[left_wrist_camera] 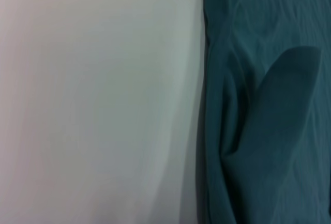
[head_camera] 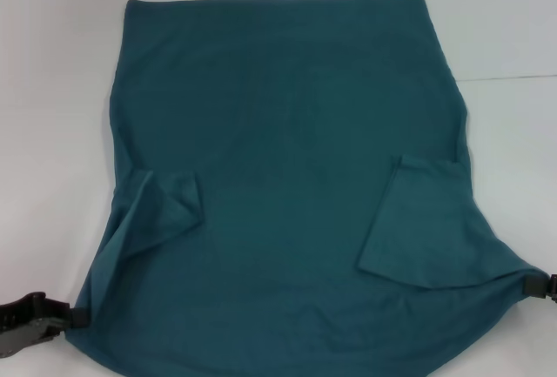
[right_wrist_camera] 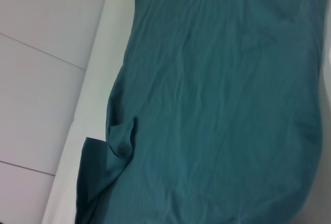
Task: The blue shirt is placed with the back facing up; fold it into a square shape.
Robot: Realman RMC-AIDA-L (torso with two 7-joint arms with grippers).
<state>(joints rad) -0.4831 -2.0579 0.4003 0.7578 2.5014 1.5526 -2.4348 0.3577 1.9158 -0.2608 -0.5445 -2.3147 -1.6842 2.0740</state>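
Now | your left gripper (head_camera: 74,316) and right gripper (head_camera: 528,283) each pinch a near corner of the blue shirt (head_camera: 287,177) | its length runs straight away from you | both arms equally near.

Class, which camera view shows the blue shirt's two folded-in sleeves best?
The head view: the blue shirt lies whole on the white table, both sleeves folded inward. The left wrist view shows one side edge and one sleeve flap; the right wrist view shows a slanted stretch with one sleeve.
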